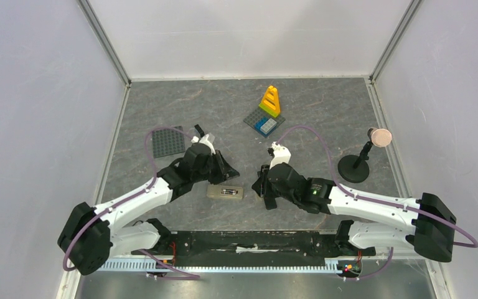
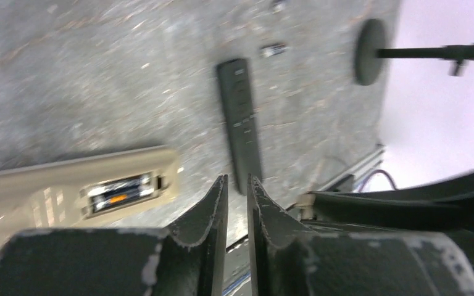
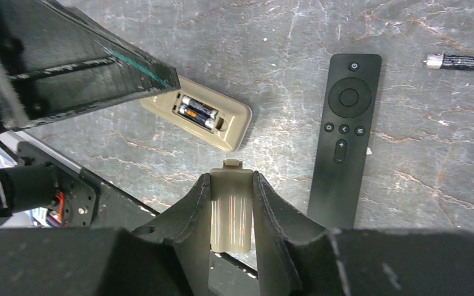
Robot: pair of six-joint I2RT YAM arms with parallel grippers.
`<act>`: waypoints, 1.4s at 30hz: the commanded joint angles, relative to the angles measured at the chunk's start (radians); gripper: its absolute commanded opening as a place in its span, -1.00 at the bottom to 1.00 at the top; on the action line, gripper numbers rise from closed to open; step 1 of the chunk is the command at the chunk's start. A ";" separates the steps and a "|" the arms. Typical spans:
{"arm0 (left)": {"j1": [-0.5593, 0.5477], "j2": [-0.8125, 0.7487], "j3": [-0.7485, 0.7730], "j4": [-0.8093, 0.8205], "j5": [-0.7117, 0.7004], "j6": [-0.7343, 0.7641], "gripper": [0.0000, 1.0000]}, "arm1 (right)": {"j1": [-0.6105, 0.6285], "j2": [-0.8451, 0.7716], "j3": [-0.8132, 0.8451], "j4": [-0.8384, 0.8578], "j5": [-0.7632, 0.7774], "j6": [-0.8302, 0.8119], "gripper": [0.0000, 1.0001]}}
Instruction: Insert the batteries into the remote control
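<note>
Right gripper (image 3: 231,177) clamps a tan battery cover (image 3: 229,216). Left gripper (image 2: 237,179) is slightly parted and empty. The tan remote control (image 3: 233,126) lies centre-left with two batteries (image 3: 197,113) seated in its slot. A black remote (image 3: 344,135) lies to the right, and a loose battery (image 3: 460,60) is on the tabletop (image 3: 271,37) at upper right.

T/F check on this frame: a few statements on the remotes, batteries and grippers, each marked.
1. Two batteries sit in the tan remote, in its slot. True.
2. The right gripper is empty. False: it grips the tan battery cover.
3. A black remote lies on the table. True.
4. The left gripper holds a battery. False: nothing sits between its fingers.
5. Every battery is loaded. False: a loose battery lies on the table.
</note>
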 commanded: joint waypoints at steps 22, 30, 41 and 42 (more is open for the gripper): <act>-0.163 -0.303 -0.152 0.389 0.029 0.221 0.12 | -0.072 -0.112 -0.076 0.221 0.124 0.581 -0.57; -0.221 -0.226 -0.108 0.398 -0.076 0.282 0.14 | -0.072 -0.100 -0.060 0.213 0.097 0.678 -0.55; -0.239 -0.173 -0.112 0.430 -0.113 0.230 0.07 | -0.072 -0.053 -0.051 0.210 0.046 0.688 -0.53; -0.240 -0.163 -0.110 0.433 -0.112 0.224 -0.01 | -0.072 -0.049 -0.052 0.209 0.040 0.693 -0.53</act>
